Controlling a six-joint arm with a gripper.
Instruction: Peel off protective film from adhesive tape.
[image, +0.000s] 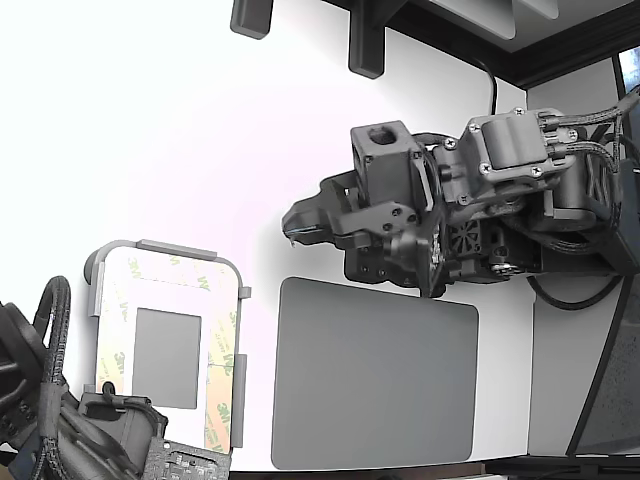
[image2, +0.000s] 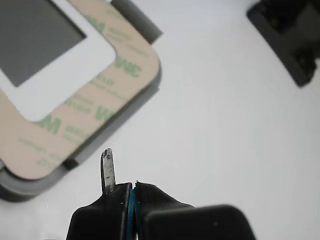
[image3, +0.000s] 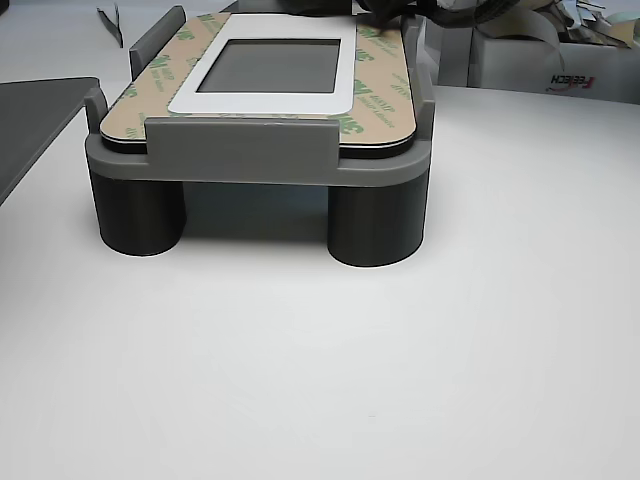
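Observation:
The adhesive tape (image: 218, 372) forms a rectangular frame around a small dark-grey rectangle (image: 167, 357) in a light-grey tray (image: 238, 392) at the exterior view's lower left. The protective film (image2: 102, 102), tan with green 3M logos, lies flat on the tape; it also shows in the other view (image3: 378, 100). My gripper (image: 298, 234) hangs over the white table, right of the tray and apart from it. In the wrist view the gripper (image2: 127, 186) has its jaws together with nothing between them, and a thin metal fingertip (image2: 107, 167) sticks out, short of the tray's corner.
A large dark-grey rounded mat (image: 375, 375) lies on the table right of the tray. A second arm (image: 60, 420) with cables sits at the tray's near end. The tray stands on dark round legs (image3: 375, 225). Black brackets (image: 365, 45) stand at the table's far edge.

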